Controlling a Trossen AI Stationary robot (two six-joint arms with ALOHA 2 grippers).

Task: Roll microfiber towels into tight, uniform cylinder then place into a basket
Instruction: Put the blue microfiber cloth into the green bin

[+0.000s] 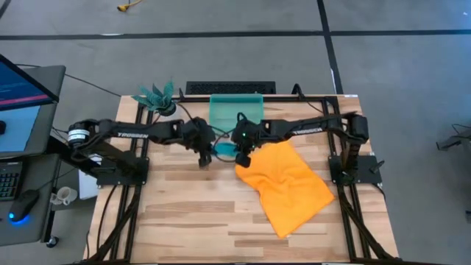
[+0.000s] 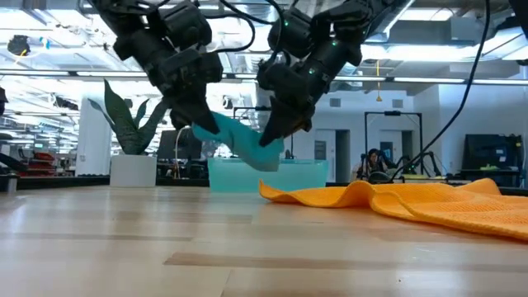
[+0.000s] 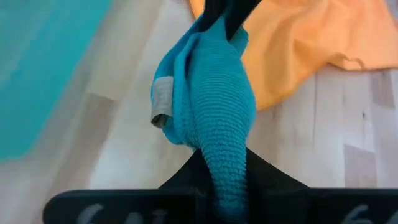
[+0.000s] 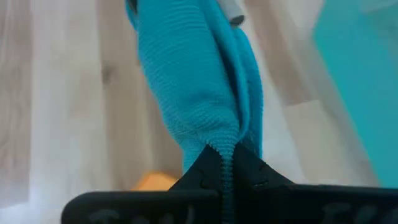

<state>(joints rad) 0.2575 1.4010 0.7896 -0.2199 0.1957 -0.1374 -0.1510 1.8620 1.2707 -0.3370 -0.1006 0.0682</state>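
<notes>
Orange towel: you have the orange towel (image 1: 291, 186) lying loose and rumpled on the table (image 1: 184, 213), nearest the front edge on the right arm's side. In the low view its folds (image 2: 412, 200) rest flat on the wood, untouched by either gripper.

Left gripper: your left gripper (image 1: 205, 154) is clenched on one end of the teal towel (image 1: 223, 149). The left arm reaches in from the left side of the table, stretched almost level across it, with the wrist bent down so the fingers point at the wood. In the left wrist view the cloth (image 3: 211, 106) is pinched tightly between the two dark fingers.

Right gripper: your right gripper (image 1: 243, 157) is clamped shut on the other end of the same teal towel. The right arm comes in from the right side, also stretched low across the table, wrist tipped down and inward toward the left gripper. In the right wrist view the cloth (image 4: 193, 87) runs straight into the closed fingertips.

Teal towel: you hold it bunched into a thick, uneven roll, slung between the two grippers and lifted clear of the table, as the low view shows (image 2: 239, 140). It hangs just in front of the basket.

Basket: the basket (image 1: 235, 110) sits behind the grippers near the far edge of the table; in the low view its wall (image 2: 305, 175) shows beyond the hanging towel.

Plant: a teal-leaved plant (image 1: 157, 96) stands at the far left corner, apart from the work.
</notes>
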